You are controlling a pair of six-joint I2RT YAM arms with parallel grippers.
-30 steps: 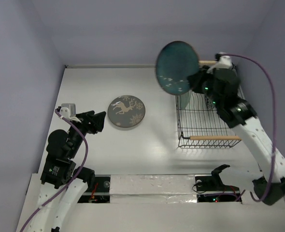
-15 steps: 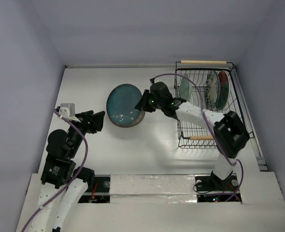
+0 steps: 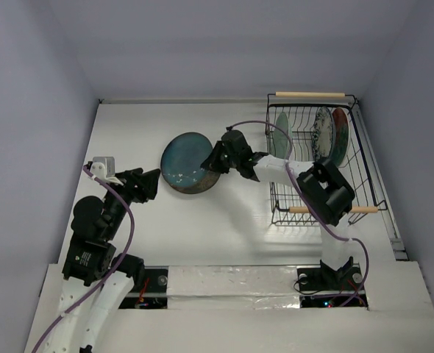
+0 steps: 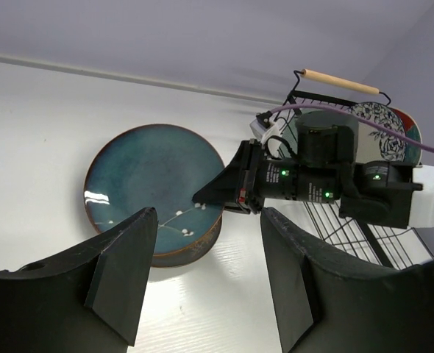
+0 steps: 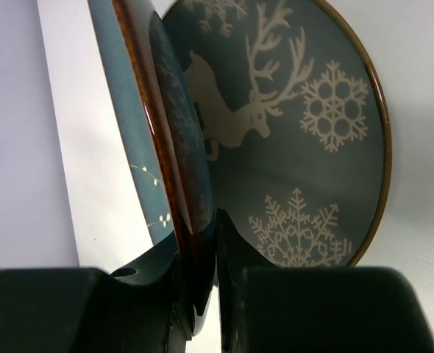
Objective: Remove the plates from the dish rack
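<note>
Rack (image 3: 282, 200) of black wire stands behind the right arm, three plates upright in it: pale green (image 3: 281, 132), white with a blue floral rim (image 3: 322, 132), and red (image 3: 340, 136). Ahead of the right gripper (image 3: 215, 160), away from the rack, the glossy teal plate (image 3: 186, 162) reaches out flat-faced from the fingertips, which are pinched on its near rim. The blossom face is up and the dark underside faces the deer plate (image 5: 290, 147) lying just beneath it on the table. Being round, the plate has no long axis, so only its tilt counts. The held rim rides higher, and whether the far rim touches the deer plate cannot be told. Lowering and release look to be the right arm's job. The left gripper (image 3: 147, 184), fingers spread and empty, waits on the plates' far side, apart from both.
</note>
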